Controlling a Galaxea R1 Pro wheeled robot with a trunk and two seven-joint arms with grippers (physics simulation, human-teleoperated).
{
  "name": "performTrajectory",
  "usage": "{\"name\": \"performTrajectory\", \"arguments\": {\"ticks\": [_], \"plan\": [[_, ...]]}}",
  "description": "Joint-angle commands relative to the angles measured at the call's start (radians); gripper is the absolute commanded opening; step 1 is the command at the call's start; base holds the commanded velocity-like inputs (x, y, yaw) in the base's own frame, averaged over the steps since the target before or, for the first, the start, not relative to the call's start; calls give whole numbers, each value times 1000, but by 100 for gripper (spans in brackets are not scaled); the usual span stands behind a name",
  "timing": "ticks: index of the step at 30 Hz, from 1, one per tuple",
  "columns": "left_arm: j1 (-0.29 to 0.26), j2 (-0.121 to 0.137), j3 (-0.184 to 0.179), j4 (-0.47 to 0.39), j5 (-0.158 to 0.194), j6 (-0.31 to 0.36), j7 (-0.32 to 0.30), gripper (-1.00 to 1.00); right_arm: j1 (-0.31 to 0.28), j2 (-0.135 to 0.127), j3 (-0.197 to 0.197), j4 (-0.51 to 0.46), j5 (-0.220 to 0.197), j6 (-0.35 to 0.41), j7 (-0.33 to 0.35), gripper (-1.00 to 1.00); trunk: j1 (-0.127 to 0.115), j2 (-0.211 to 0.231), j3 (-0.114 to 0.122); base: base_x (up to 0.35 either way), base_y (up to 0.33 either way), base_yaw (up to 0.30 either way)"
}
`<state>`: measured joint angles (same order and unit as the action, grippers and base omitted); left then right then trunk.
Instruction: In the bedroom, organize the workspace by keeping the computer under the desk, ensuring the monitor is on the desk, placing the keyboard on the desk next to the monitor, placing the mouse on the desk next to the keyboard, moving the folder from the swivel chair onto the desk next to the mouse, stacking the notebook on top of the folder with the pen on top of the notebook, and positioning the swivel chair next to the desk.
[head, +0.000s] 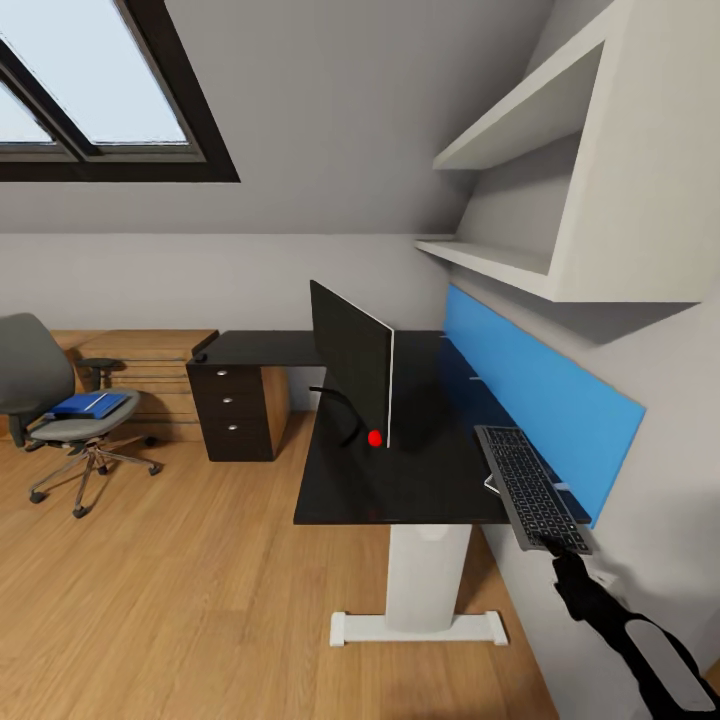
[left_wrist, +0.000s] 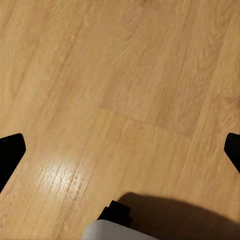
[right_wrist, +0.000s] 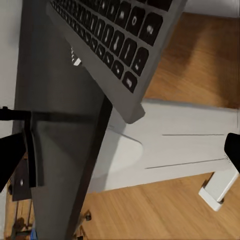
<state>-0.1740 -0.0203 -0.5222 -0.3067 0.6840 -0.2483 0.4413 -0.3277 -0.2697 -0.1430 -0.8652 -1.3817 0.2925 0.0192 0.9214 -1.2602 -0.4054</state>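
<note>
Glossy black desk (head: 400, 480) sits along the right wall under a blue wall panel (head: 540, 385), with the monitor (head: 350, 365) standing on it edge-on to the head camera, red dot at its lower corner. The keyboard (head: 530, 490) lies at the desk's near right corner, poking past the front edge, and the right gripper (head: 566, 560) is right at that overhanging end; its fingertips (right_wrist: 10, 157) look spread wide in the wrist view, not pinching anything. Over on the left, the swivel chair (head: 45, 400) stands well apart from the desk with the folder (head: 92, 404) on its seat. Left gripper (left_wrist: 120, 150) hangs open over bare wood floor (left_wrist: 120, 90).
</note>
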Motion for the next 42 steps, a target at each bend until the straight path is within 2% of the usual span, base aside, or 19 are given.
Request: {"name": "performTrajectory", "arguments": {"ticks": [1,6,10,11,12,18,21,25,32,42], "plan": [[-1,0,-9,0,9,-5,5,100,-1,-1,-13,3,-4,6,2,100,0,-1,-1,0,0,0],[-1,0,-10,0,9,-5,5,100,0,-4,-43,13,-4,9,11,100,0,-1,-1,0,0,0],[-1,0,-10,0,9,-5,6,100,1,-8,-56,16,-5,9,15,100,15,-29,-14,0,0,0],[-1,0,-10,0,9,-7,6,100,0,-12,-67,17,-5,10,16,100,19,-36,-17,0,0,0],[-1,0,-10,0,9,-9,6,100,0,-20,-93,18,-5,10,17,100,23,-43,-20,0,0,0],[-1,0,-10,0,9,-11,7,100,0,-33,-147,18,-5,14,16,100,46,-85,-39,0,0,0],[-1,-2,-10,0,9,-11,7,100,0,-43,-180,17,-6,44,17,100,57,-106,-48,0,0,0],[-1,-7,-9,1,10,-11,7,100,0,-44,-194,14,-8,77,23,100,73,-134,-61,0,0,0],[-1,-15,-9,3,9,-12,8,100,-1,-46,-208,11,-10,106,107,100,100,-183,-83,0,0,0],[-1,-16,-9,3,10,-12,8,100,-1,-48,-220,9,-10,113,138,100,138,-253,-114,0,0,0]]}}
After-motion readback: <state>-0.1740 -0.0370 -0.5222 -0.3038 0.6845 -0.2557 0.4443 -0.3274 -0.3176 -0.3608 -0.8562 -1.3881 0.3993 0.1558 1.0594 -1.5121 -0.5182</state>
